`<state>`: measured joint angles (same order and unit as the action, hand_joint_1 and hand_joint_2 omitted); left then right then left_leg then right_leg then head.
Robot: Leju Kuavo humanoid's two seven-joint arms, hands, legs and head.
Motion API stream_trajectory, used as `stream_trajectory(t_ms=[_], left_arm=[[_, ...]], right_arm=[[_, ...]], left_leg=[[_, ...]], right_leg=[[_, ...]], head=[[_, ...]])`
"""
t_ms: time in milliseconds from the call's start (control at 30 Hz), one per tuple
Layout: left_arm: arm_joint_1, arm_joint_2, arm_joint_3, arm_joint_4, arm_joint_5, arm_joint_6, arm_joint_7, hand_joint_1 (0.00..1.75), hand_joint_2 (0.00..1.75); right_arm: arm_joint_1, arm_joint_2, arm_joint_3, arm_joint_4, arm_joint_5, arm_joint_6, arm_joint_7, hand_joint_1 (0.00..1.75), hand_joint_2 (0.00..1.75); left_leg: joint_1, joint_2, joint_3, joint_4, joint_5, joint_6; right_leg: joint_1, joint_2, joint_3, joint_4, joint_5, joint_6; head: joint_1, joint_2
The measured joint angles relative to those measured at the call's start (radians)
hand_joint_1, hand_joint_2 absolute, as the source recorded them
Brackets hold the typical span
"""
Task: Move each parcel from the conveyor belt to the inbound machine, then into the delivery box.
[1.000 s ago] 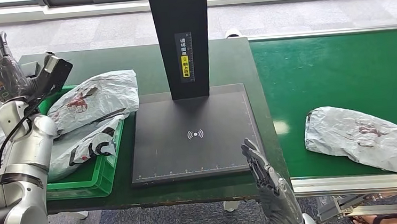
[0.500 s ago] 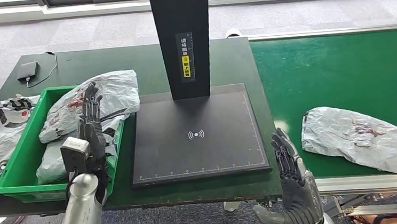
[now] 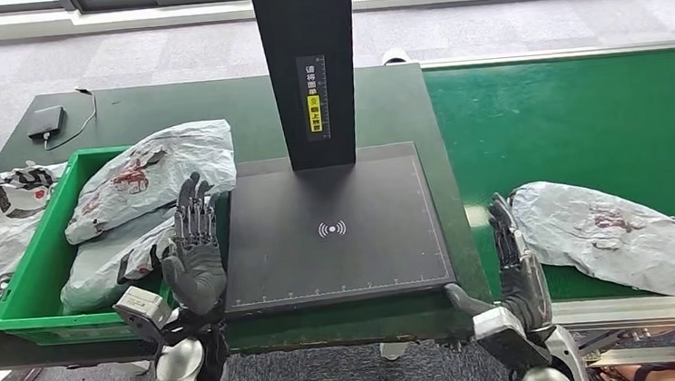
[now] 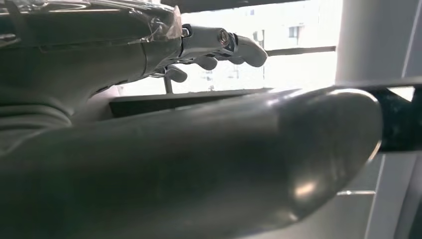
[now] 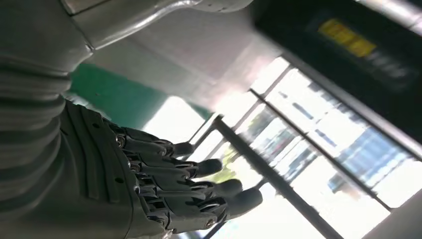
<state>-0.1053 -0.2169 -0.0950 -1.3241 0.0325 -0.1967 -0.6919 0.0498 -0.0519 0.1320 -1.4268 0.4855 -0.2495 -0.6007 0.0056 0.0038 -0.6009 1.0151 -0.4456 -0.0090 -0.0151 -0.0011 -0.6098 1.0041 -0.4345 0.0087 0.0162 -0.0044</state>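
Since a second ago, right hand (image 3: 515, 272) swung outward, fingers spread and empty, now just beside the parcel (image 3: 603, 235) lying on the conveyor belt (image 3: 565, 118), left hand (image 3: 195, 261) dropped, still open, by the delivery box (image 3: 27, 279): next pickup likely.

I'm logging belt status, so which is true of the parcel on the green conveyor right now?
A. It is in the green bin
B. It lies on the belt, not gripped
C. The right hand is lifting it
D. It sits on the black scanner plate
B: the grey parcel lies flat on the conveyor belt, with the open right hand upright beside its near end, holding nothing.
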Motion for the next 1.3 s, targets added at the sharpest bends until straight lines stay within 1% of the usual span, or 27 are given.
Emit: stream_trajectory(t_ms=[67,100,200,267,300,367,433,533,800,900,1033,1100,1233,1300], left_arm=[[0.0,-0.003,-0.004,-0.008,0.007,0.0,-0.006,0.0,0.0],[0.0,-0.004,-0.005,-0.012,0.012,0.0,-0.006,0.0,0.0],[0.001,-0.006,-0.007,-0.021,0.019,-0.001,-0.006,0.0,0.0],[0.002,-0.007,-0.008,-0.025,0.024,-0.009,-0.006,0.0,0.0],[0.002,-0.008,-0.008,-0.028,0.03,-0.016,-0.006,0.0,0.0],[0.007,-0.009,-0.008,-0.037,0.045,-0.04,-0.007,0.0,0.0],[0.019,-0.011,-0.007,-0.052,0.05,-0.061,-0.007,0.0,0.0],[0.044,-0.015,-0.005,-0.077,0.042,-0.077,-0.007,0.0,0.0],[0.09,-0.025,0.005,-0.128,-0.015,-0.114,-0.007,0.0,0.0],[0.09,-0.025,0.008,-0.128,-0.019,-0.127,-0.007,0.0,0.0],[0.089,-0.025,0.012,-0.126,-0.024,-0.137,-0.007,0.0,0.0],[0.089,-0.025,0.013,-0.123,-0.028,-0.144,-0.007,0.0,0.0],[0.084,-0.024,0.013,-0.113,-0.038,-0.163,-0.007,0.0,0.0],[0.079,-0.024,0.014,-0.106,-0.04,-0.169,-0.007,0.0,0.0]], right_arm=[[-0.07,0.002,-0.063,0.129,0.096,-0.067,0.059,0.0,1.75],[-0.104,0.002,-0.097,0.194,0.128,-0.092,0.073,0.0,1.75],[-0.181,-0.001,-0.174,0.343,0.165,-0.123,0.075,0.0,1.75],[-0.209,-0.001,-0.202,0.408,0.198,-0.141,0.102,0.0,1.75],[-0.221,-0.001,-0.212,0.437,0.23,-0.156,0.135,0.0,1.75],[-0.248,-0.007,-0.231,0.5,0.321,-0.193,0.235,0.0,1.75],[-0.287,-0.026,-0.253,0.582,0.403,-0.209,0.322,0.0,1.75],[-0.346,-0.067,-0.279,0.697,0.472,-0.202,0.39,0.0,1.75],[-0.504,-0.179,-0.287,0.955,0.628,-0.125,0.583,0.0,1.75],[-0.517,-0.219,-0.287,1.007,0.649,-0.096,0.626,0.0,1.75],[-0.52,-0.252,-0.287,1.052,0.663,-0.049,0.67,0.0,1.75],[-0.522,-0.265,-0.287,1.07,0.674,0.003,0.703,0.0,1.75],[-0.516,-0.284,-0.287,1.104,0.694,0.167,0.739,0.0,1.75],[-0.513,-0.293,-0.288,1.114,0.705,0.242,0.736,0.87,1.75]], left_leg=[[0.0,0.0,0.0,0.0,0.001,0.001],[0.0,0.0,0.0,0.0,0.002,0.002],[-0.001,-0.001,-0.001,0.001,0.002,0.003],[-0.001,-0.001,-0.001,0.001,0.002,0.003],[-0.001,-0.001,-0.001,0.001,0.002,0.003],[-0.001,-0.002,-0.001,0.0,0.002,0.003],[-0.001,-0.002,-0.001,0.0,0.002,0.003],[-0.002,-0.002,-0.002,0.0,0.002,0.004],[-0.003,-0.005,-0.002,0.001,0.003,0.005],[-0.003,-0.007,-0.003,0.001,0.003,0.005],[-0.003,-0.007,-0.003,0.001,0.002,0.005],[-0.003,-0.007,-0.003,0.001,0.002,0.005],[-0.003,-0.007,-0.002,0.001,0.002,0.005],[-0.003,-0.006,0.0,0.001,0.001,0.005]], right_leg=[[-0.001,0.0,0.0,0.0,0.001,0.001],[-0.001,-0.001,0.0,0.0,0.001,0.001],[-0.002,-0.002,0.001,0.0,0.002,0.002],[-0.002,-0.002,0.001,0.0,0.002,0.002],[-0.002,-0.002,0.0,0.0,0.002,0.002],[-0.002,-0.002,0.0,0.0,0.002,0.002],[-0.002,-0.002,0.0,0.0,0.002,0.002],[-0.002,-0.002,0.0,0.0,0.002,0.002],[-0.004,-0.006,0.0,0.0,0.002,0.004],[-0.004,-0.008,0.001,0.0,0.002,0.004],[-0.004,-0.007,0.0,0.0,0.001,0.004],[-0.004,-0.007,0.0,0.0,0.001,0.004],[-0.003,-0.007,0.0,-0.001,0.0,0.005],[-0.003,-0.006,0.002,-0.001,0.0,0.005]], head=[[0.0,0.0],[0.0,0.0],[0.0,0.0],[0.0,0.0],[0.0,0.0],[0.0,0.0],[0.0,0.0],[0.0,0.0],[0.0,0.0],[0.0,0.0],[0.0,0.0],[0.0,0.0],[0.0,0.0],[0.0,0.0]])
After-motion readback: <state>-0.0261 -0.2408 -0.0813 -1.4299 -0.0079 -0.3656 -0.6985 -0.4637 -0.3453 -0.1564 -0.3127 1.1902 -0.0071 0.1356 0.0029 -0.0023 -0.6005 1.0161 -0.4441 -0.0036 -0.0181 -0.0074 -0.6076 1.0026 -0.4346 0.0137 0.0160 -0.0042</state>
